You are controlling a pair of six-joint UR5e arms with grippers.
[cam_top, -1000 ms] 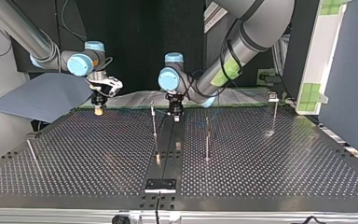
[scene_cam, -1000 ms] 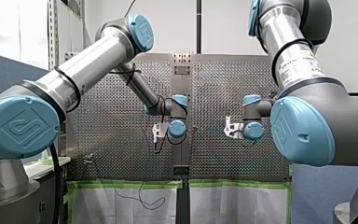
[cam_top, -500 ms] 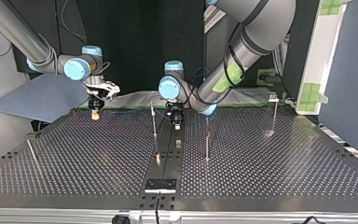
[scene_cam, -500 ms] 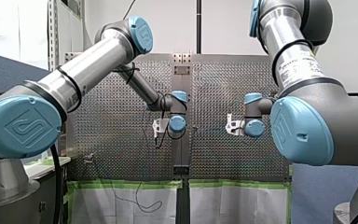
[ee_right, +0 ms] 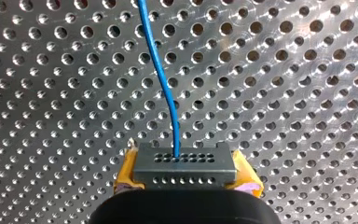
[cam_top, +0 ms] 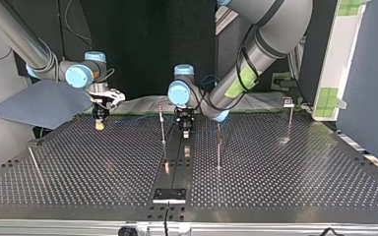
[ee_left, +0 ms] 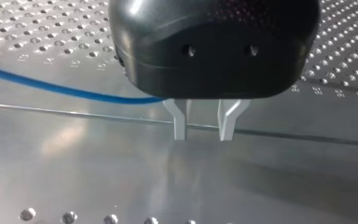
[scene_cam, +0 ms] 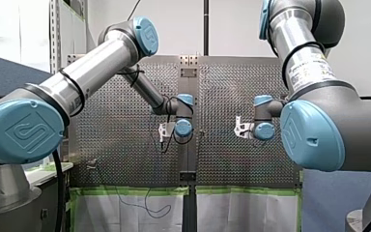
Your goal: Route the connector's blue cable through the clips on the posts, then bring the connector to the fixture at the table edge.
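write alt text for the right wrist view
My right gripper clamps a dark grey rectangular connector, dotted with rows of small holes, between its yellow pads. A thin blue cable leaves one of the connector's holes and runs ahead of the gripper over the perforated metal table.

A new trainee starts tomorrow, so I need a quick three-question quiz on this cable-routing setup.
1. True or false: the connector is clamped between my right gripper's yellow pads.
2. My left gripper's metal fingers are: A) shut on the connector B) open, nothing between them C) shut, touching each other.
3. Fill in: the blue cable leaves the connector through one of its ____.
Key: 1 true; 2 B; 3 holes.
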